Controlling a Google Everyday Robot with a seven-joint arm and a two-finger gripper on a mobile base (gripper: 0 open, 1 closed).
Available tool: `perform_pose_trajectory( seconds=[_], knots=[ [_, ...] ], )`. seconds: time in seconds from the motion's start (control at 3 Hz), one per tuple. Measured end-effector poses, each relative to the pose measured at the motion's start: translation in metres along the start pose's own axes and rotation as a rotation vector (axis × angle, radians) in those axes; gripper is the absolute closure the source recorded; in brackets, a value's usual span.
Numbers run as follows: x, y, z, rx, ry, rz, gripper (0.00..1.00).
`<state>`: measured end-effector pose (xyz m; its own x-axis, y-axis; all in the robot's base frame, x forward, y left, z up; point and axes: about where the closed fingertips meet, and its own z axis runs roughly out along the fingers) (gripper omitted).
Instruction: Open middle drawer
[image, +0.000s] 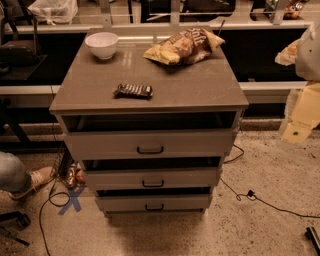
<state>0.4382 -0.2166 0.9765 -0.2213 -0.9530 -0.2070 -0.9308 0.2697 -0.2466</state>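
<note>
— Camera view: step in hand?
— Approach, seemingly. Middle drawer (115, 178) under the desk's (90, 85) front edge, between two other drawers, dark gap above its front; black pull (152, 184) untouched.
— Gripper?
— Gripper (299, 125) beyond the desk's right front corner, raised, well apart from the pull. Open or closed: cannot tell.
— Next?
— Probably down and left to the pull, then straight out.

white bowl (102, 44), chip bag (184, 46), dark snack bar (133, 90)

Middle drawer (190, 178) shut; claw (300, 118) far right
</note>
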Motion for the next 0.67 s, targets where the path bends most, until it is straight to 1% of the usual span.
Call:
perform_pose_trajectory(
  seconds=[0.67],
  knots=[
    [0.0028, -0.0004, 0.0001, -0.005, 0.004, 0.005, 0.0]
  ],
)
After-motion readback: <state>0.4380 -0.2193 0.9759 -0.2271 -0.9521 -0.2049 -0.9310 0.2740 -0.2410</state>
